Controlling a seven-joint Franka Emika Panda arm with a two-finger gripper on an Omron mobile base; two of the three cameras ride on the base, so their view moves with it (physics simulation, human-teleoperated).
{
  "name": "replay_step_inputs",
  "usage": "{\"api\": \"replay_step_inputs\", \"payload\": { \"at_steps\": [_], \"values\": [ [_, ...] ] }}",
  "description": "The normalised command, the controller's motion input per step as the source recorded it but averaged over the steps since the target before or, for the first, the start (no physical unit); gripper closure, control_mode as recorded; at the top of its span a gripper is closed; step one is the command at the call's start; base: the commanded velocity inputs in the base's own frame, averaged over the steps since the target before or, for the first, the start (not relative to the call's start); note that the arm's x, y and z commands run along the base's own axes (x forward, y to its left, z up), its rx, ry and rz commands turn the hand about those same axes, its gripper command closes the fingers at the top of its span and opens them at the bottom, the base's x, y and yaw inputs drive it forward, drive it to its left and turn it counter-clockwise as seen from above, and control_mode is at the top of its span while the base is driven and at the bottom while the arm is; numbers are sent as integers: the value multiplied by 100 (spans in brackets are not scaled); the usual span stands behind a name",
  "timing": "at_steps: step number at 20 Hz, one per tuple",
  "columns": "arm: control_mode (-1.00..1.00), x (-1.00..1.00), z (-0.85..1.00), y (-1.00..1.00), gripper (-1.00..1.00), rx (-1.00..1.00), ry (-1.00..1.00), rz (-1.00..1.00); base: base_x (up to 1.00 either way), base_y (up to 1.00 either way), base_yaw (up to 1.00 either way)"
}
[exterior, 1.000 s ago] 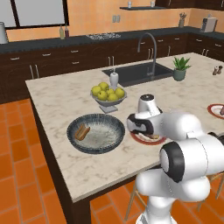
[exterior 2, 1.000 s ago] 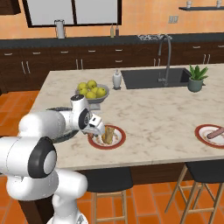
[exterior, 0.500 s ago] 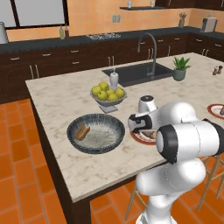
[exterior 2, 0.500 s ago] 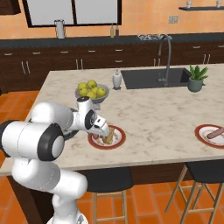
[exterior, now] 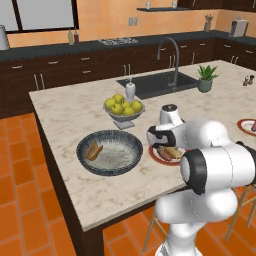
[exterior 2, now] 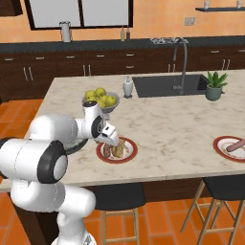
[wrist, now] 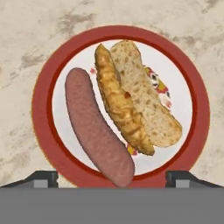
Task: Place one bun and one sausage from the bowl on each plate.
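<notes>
1. Hovering over the near plate (wrist: 41,100), I see a sausage (wrist: 97,129) and a bun (wrist: 140,96) lying side by side on it, long axes running away from my fingers (wrist: 43,178).
2. My gripper (exterior 2: 113,139) stands wide apart and holds nothing.
3. The bowl (exterior: 110,167) lies just to my left with one bun left (exterior: 93,150); the far plate (exterior 2: 219,143) has only a sausage.

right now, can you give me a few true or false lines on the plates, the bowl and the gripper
1. The near plate holds a sausage and a bun. True.
2. The gripper is shut on the bun. False: its fingertips stand wide apart, holding nothing.
3. The bowl is empty. False: one bun lies inside.
4. The far plate carries a sausage. True.
5. The apples sit in the sink. False: they sit in a pedestal bowl on the counter.
</notes>
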Motion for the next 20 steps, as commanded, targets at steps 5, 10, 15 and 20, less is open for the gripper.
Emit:
{"api": "replay_step_inputs", "payload": {
  "at_steps": [5, 10, 15, 20],
  "values": [
    [-100, -67, 100, 9, -100, 18, -29, -6, 0, 0, 0],
    [-100, -38, 94, 82, -100, 14, -5, -8, 0, 0, 0],
    [-100, -1, 75, 100, -100, 0, 14, -3, 0, 0, 0],
    [-100, 2, 35, 99, -100, 3, 21, 3, 0, 0, 0]
  ]
}}
